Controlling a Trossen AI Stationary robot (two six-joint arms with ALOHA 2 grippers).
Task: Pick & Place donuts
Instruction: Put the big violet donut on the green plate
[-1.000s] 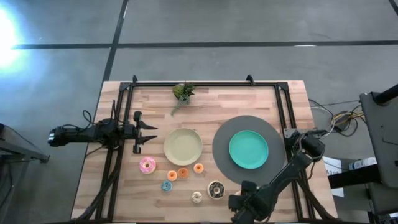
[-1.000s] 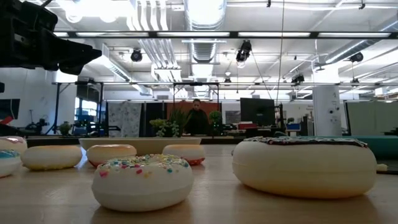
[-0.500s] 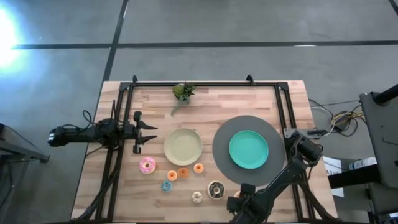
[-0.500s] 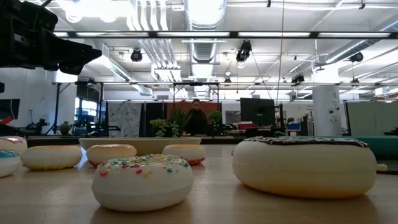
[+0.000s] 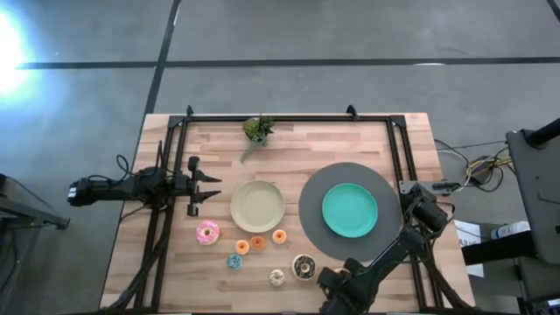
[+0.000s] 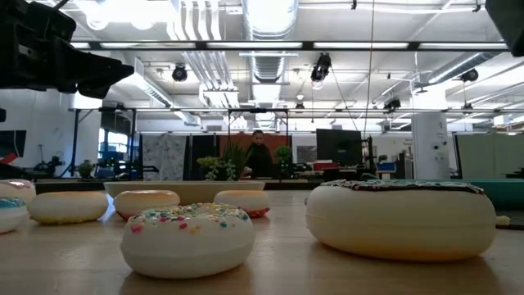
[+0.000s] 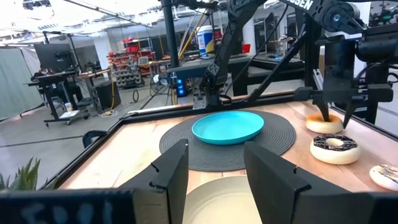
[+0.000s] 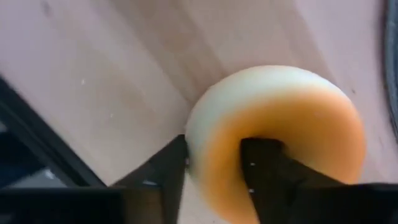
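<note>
Pinching the orange donut (image 8: 280,143) is the step I am in: my right gripper (image 8: 214,165) has one finger through the hole and the other against the outer edge, so the ring's wall sits between them. The donut rests on the table (image 8: 93,93), right under my wrist, near the table's front edge and just beside the dark round mat (image 5: 346,210). From the left wrist view I can see my fingers coming straight down onto it (image 7: 324,123), with the chocolate donut (image 7: 334,148) just beside it and a cream mini one (image 7: 385,175) a little further off.

Out past my fingers, away across the mat, the teal plate (image 5: 350,210) sits at the mat's centre, and the beige plate (image 5: 258,206) lies just left of the mat. The remaining donuts, including the pink one (image 5: 207,232) and a blue mini (image 5: 234,261), are scattered on the wood off to my side.

My left gripper (image 7: 214,171) waits with its fingers spread, hanging near the beige plate's far side.

Next, I judge, I need a firm enough squeeze, then a straight lift before swinging toward a plate, taking care not to nudge the chocolate donut.
</note>
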